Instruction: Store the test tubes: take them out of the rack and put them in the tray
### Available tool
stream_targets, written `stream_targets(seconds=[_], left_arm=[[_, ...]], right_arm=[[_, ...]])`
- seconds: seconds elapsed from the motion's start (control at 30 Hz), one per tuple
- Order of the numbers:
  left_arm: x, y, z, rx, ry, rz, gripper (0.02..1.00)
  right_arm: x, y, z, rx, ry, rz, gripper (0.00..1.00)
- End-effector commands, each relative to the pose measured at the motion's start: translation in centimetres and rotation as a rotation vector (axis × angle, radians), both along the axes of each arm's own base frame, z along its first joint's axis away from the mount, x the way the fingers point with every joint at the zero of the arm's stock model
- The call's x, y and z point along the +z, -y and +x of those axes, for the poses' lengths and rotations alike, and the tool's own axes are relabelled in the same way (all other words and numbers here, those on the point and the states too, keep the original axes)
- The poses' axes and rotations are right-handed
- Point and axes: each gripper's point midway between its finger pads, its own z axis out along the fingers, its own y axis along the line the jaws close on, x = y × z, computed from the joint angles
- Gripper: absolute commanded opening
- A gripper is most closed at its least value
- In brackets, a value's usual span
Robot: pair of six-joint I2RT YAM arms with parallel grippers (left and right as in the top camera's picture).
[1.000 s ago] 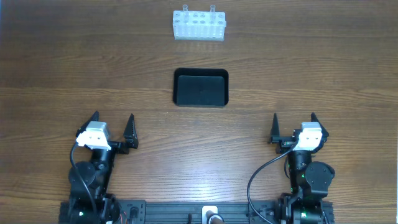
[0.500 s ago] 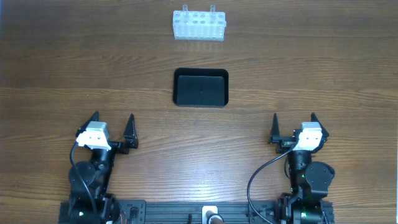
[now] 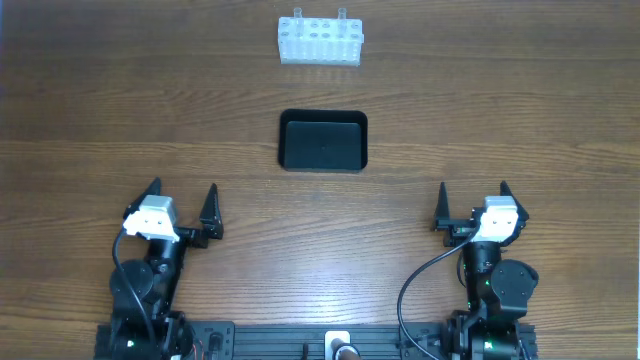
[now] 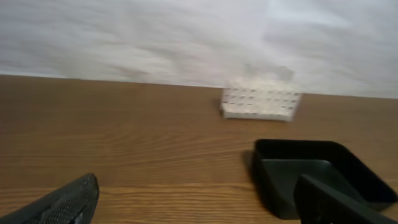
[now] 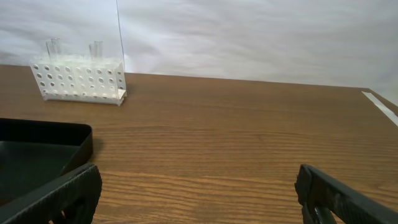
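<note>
Left tool (image 3: 183, 186) first: it's spread wide, the two black fingers far apart and gripping nothing. It hangs well above the desk (image 3: 520, 100) on the near side of the tray (image 3: 323, 148), off toward the tray's left and well apart from it. Swing across and my right tool (image 3: 472, 186) is the mirror image, fingers just as wide and nothing held. It's also on the near side of the tray, out to the tray's right and well apart from it. So the tray sits between my two tools and farther out across the wood. It's black, shallow and rectangular with rounded corners, lying flat with its long side running across. Through my left wrist camera its near corner and dark inner wall show ahead of my fingers. Through my right wrist camera one end of its rim shows. Now past the tray, on its far side and roughly in line with it, stands the rack (image 3: 319, 42). It's white, dotted with rows of small holes, upright on the desk, with a strip of bare wood between it and the tray. And there's what I'm after: two clear test tubes (image 5: 96, 50) standing upright in the rack, one toward each end, tops poking above it. Beyond all that, farthest from the tray, a white backdrop (image 5: 249, 31) rises behind the desk.
</note>
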Motion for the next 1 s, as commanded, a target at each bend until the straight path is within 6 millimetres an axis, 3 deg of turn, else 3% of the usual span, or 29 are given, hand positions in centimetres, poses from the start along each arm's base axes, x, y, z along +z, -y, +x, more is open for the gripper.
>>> stream_targets(seconds=[0.03, 0.2, 0.47, 0.63, 0.8, 1.0], left_arm=[[2.8, 3.6, -1.2, -0.215, 0.051, 0.002, 0.998], [5.3, 6.3, -2.4, -0.377, 0.022, -0.012, 0.998], [9.0, 8.2, -0.3, -0.439, -0.064, -0.023, 0.998], [11.9, 9.6, 2.7, -0.457, -0.087, -0.019, 0.998], [14.2, 9.7, 7.4, -0.336, -0.127, -0.045, 0.998], [15.3, 11.1, 12.5, -0.244, -0.146, -0.017, 0.993]], right_arm=[[-0.1, -0.1, 0.0, 0.008, 0.001, 0.01, 0.991], [-0.1, -0.1, 0.0, 0.008, 0.001, 0.01, 0.991], [-0.1, -0.1, 0.0, 0.008, 0.001, 0.01, 0.991], [-0.1, -0.1, 0.0, 0.008, 0.001, 0.01, 0.993], [-0.1, -0.1, 0.0, 0.008, 0.001, 0.01, 0.991], [-0.1, -0.1, 0.0, 0.008, 0.002, 0.01, 0.991]])
